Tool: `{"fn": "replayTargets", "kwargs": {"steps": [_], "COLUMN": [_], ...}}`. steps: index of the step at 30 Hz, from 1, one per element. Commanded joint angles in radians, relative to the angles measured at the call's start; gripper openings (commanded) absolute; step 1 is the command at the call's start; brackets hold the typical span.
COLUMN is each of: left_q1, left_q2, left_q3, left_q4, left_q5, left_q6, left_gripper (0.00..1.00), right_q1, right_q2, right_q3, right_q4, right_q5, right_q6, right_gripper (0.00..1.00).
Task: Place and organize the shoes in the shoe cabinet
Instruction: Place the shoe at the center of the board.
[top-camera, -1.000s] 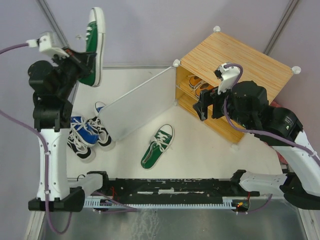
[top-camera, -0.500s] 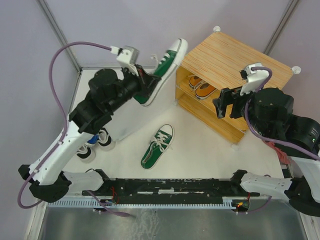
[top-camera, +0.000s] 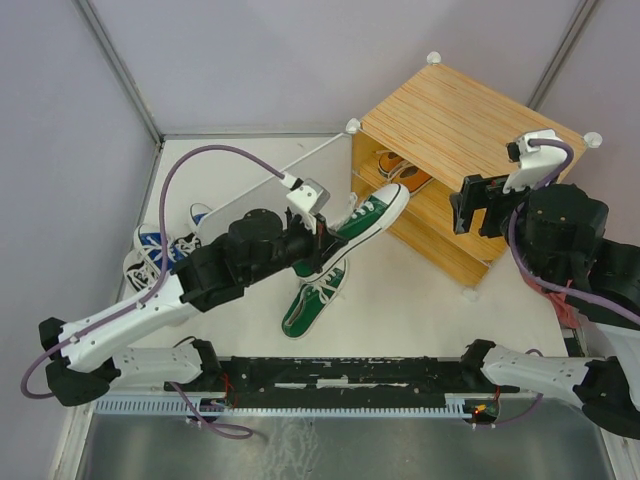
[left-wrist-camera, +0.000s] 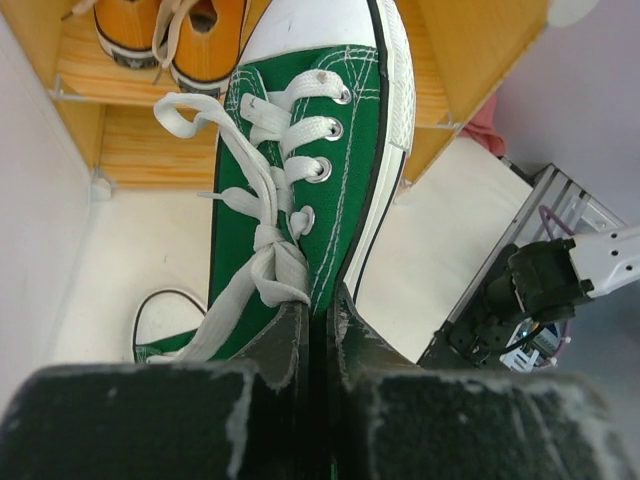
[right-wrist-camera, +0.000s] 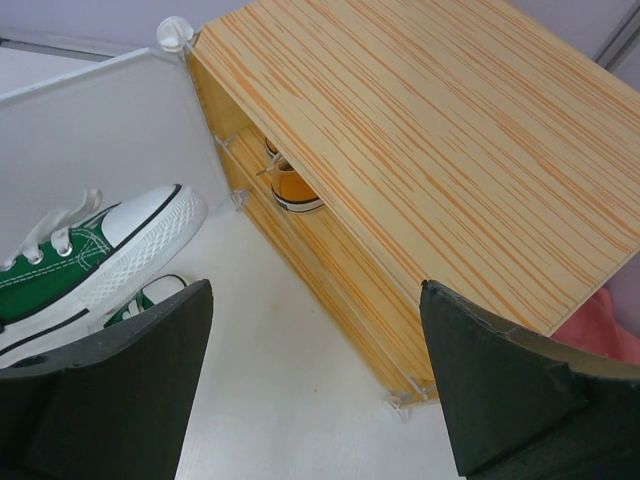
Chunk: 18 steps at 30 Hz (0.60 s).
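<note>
My left gripper (top-camera: 318, 245) is shut on the heel side wall of a green sneaker (top-camera: 368, 220) and holds it above the floor. Its white toe points into the front of the wooden shoe cabinet (top-camera: 470, 120). In the left wrist view the gripper (left-wrist-camera: 320, 325) pinches the green sneaker (left-wrist-camera: 310, 160) just before the shelf opening. An orange pair (top-camera: 400, 172) sits on the upper shelf. The other green sneaker (top-camera: 312, 298) lies on the floor below. My right gripper (top-camera: 478, 208) is open and empty, above the cabinet's front right corner.
The cabinet's pale door panel (top-camera: 245, 195) stands open to the left. Blue and black sneakers (top-camera: 160, 250) lie in a heap at the far left behind the left arm. A pink cloth (right-wrist-camera: 600, 330) shows beside the cabinet.
My left arm has swung the green sneaker from high at the far left down and right to the cabinet's front. My right gripper has drawn back to the right, off the opening.
</note>
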Motion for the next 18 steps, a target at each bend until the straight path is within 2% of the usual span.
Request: {"fn": "replayTargets", "kwargs": {"steps": [1,9,15,18], "left_q1": [-0.029,-0.153,-0.222,-0.254], "left_q2": [-0.038,0.071,0.251,0.338], "left_q3": [-0.044,-0.262,-0.276,-0.285], "left_q4": [0.141,0.342,0.476,0.543], "left_q5": [0.007,-0.060,-0.150,-0.247], "left_q6": [-0.050,-0.129,-0.178,-0.237], "left_gripper": [0.03,0.03,0.03,0.03], "right_q1": [0.003,0.003,0.003,0.003], "right_q2": [-0.003,0.003,-0.001,-0.008], "right_q3": [0.005,-0.029,-0.065,-0.086], "right_q4": [0.009,0.007,0.002,-0.002], "right_q5": [0.049,0.034,0.033,0.031], "right_q6": [-0.010,-0.009,-0.011,-0.006], "right_gripper": [0.91,0.91,0.92,0.92]}}
